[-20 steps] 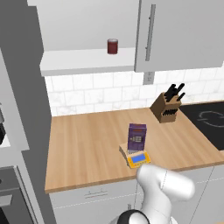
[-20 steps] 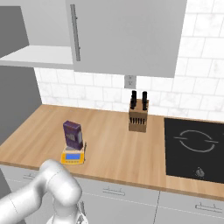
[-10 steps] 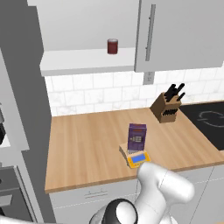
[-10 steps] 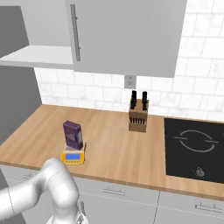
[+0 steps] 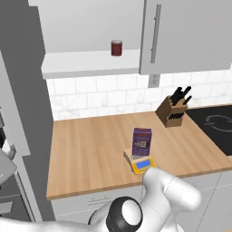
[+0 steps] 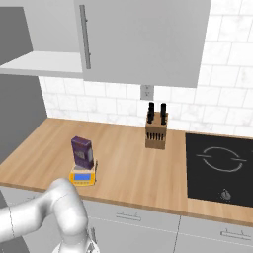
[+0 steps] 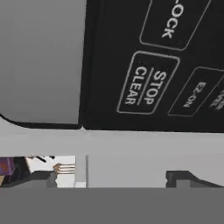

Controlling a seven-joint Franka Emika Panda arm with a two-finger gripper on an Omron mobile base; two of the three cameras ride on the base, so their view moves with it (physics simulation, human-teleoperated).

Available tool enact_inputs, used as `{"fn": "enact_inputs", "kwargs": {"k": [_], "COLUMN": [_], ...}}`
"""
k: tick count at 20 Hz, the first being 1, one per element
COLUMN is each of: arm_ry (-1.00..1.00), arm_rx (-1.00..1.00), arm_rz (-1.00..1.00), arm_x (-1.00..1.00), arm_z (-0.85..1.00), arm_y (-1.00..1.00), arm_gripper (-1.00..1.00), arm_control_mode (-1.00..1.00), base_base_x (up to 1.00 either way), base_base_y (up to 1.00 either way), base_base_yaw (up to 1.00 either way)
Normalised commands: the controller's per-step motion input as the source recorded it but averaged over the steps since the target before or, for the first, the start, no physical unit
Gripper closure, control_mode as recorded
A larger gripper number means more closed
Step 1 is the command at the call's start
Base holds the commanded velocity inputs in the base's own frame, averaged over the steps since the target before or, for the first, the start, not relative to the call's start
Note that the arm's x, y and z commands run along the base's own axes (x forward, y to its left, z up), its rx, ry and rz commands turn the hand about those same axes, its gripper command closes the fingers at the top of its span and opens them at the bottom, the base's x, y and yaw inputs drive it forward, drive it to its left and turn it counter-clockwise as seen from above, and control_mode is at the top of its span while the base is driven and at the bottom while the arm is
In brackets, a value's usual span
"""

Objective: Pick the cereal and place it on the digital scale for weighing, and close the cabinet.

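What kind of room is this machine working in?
A kitchen, computer-rendered by the look of it: a wooden counter, a knife block, a black cooktop and a wall cabinet above a tiled wall.

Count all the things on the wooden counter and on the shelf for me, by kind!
cereal box: 1
digital scale: 1
knife block: 1
red can on the shelf: 1
Total: 4

Purple cereal box (image 5: 142, 142) upright on yellow digital scale (image 5: 141, 162), up above the low-slung gripper (image 7: 109, 179); grey cabinet (image 5: 176, 34) higher still, left side open.
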Motion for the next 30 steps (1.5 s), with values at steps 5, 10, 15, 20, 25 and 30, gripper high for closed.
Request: {"fn": "enact_inputs", "kwargs": {"k": [5, 10, 15, 20, 25, 30], "arm_ry": [-0.02, -0.06, 0.02, 0.06, 0.02, 0.03], "arm_rx": [0.05, 0.09, 0.11, 0.12, 0.15, 0.15], "arm_rz": [-0.01, 0.00, -0.02, -0.01, 0.00, 0.00], "arm_x": [0.08, 0.00, 0.50, 0.81, 0.73, 0.90], "arm_z": [0.47, 0.57, 0.27, 0.15, 0.16, 0.10], "arm_y": [-0.86, -0.98, -1.00, -1.00, -1.00, -1.00], "arm_gripper": [-1.00, -1.00, -1.00, -1.00, -1.00, -1.00], "arm_control_mode": [-1.00, -1.00, -1.00, -1.00, -1.00, -1.00], "base_base_x": [0.00, 0.00, 0.00, 0.00, 0.00, 0.00], "base_base_y": [0.00, 0.00, 0.00, 0.00, 0.00, 0.00], "base_base_yaw": [0.00, 0.00, 0.00, 0.00, 0.00, 0.00]}}
